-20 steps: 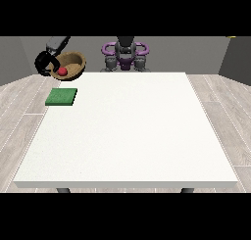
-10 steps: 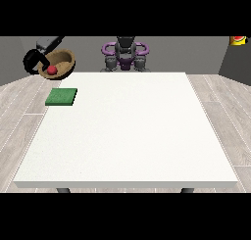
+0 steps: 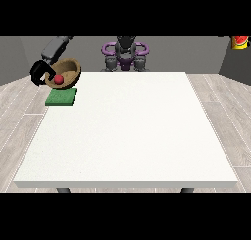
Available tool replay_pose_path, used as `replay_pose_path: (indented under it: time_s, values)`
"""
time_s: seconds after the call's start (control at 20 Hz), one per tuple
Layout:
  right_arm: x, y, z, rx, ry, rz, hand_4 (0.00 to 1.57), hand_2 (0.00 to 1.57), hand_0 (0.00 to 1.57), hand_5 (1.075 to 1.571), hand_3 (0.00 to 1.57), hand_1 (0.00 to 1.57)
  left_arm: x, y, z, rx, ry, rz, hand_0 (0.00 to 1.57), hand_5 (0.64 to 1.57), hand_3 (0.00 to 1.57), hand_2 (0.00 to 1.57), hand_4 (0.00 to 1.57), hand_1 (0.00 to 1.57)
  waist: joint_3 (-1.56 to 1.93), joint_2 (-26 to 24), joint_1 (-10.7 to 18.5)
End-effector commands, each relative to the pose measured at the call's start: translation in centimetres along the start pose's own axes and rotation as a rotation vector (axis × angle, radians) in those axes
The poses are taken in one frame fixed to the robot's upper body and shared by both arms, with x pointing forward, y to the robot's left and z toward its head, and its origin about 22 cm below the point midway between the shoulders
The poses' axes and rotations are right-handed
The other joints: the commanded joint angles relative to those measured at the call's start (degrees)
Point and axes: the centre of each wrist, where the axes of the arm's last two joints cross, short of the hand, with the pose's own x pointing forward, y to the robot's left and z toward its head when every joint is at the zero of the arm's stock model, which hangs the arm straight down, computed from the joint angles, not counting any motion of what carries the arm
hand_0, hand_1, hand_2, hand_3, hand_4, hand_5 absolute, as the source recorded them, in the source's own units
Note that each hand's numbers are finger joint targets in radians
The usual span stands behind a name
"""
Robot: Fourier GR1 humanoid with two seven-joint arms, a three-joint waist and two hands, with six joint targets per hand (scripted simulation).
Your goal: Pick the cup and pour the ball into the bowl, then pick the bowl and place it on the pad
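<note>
The hand at the view's left (image 3: 39,72) has come back in toward the counter (image 3: 127,136) after swinging outward half a second ago, and it now sits a little lower than then. The wooden bowl (image 3: 68,70) it carries has travelled with it, still tilted, its lower edge now just above the green pad (image 3: 62,97) rather than higher up. The red ball (image 3: 58,80) stays inside the bowl, beside the fingers. The red and yellow thing (image 3: 239,41) at the top corner has shown since half a second ago.

Single front view, high, facing robot (image 3: 125,55)
</note>
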Motion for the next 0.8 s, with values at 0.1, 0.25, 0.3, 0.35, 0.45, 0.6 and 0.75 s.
replay_pose_path:
  time_s: [0.1, 0.25, 0.3, 0.35, 0.45, 0.6, 0.75]
  values:
    - [0.1, -2.2, -0.4, 0.007, 0.01, -0.036, 1.0, 1.57, 1.57, 1.571, 0.59, 1.57, 1.0, 0.0, -0.2, 0.023, 0.003, -0.005, 0.0, 1.556, 0.0, 0.0, 1.2, 0.0, 0.03, -0.8, -0.4]
    - [0.2, -2.8, -0.7, -0.062, 0.032, -0.153, 0.71, 1.57, 1.57, 1.571, 0.88, 1.57, 1.1, 0.8, 0.3, 0.002, -0.043, -0.018, 0.0, 1.561, 0.0, 0.0, 1.19, 0.0, 0.02, 2.3, 0.6]
    - [-0.9, -3.3, -0.7, -0.118, 0.066, -0.133, 0.53, 1.57, 1.57, 1.568, 1.01, 1.57, 1.3, -2.1, -0.7, -0.046, -0.045, 0.01, 0.0, 1.562, 0.0, 0.0, 1.19, 0.0, 0.08, 1.6, 2.7]
    - [1.6, -3.7, -1.0, -0.123, 0.02, -0.096, 0.19, 1.57, 1.57, 1.557, 1.16, 1.57, 3.2, 0.4, -1.0, -0.025, -0.059, 0.0, 0.0, 1.561, 0.0, 0.0, 1.19, 0.0, 0.03, 3.4, 1.5]
    - [0.0, -5.6, -0.3, -0.148, 0.011, -0.078, 0.0, 1.57, 1.57, 1.55, 1.09, 1.57, 1.2, 0.2, 0.2, -0.011, -0.049, -0.002, 0.0, 1.563, 0.0, 0.0, 1.19, 0.0, 0.02, 2.4, 0.6]
    - [1.2, -3.7, -0.6, -0.166, -0.027, -0.088, 0.0, 1.44, 1.54, 1.553, 0.88, 1.54, 1.9, 3.1, 0.8, 0.035, -0.06, -0.014, 0.0, 1.562, 0.0, 0.0, 1.19, 0.0, -0.05, 2.3, -0.8]
    - [1.8, -4.4, -1.0, -0.193, -0.011, -0.128, 0.0, 1.39, 1.46, 1.539, 0.8, 1.46, 1.8, 2.5, 0.8, -0.004, -0.046, -0.013, 0.0, 1.562, 0.0, 0.0, 1.19, 0.0, 0.01, 2.8, 1.7]
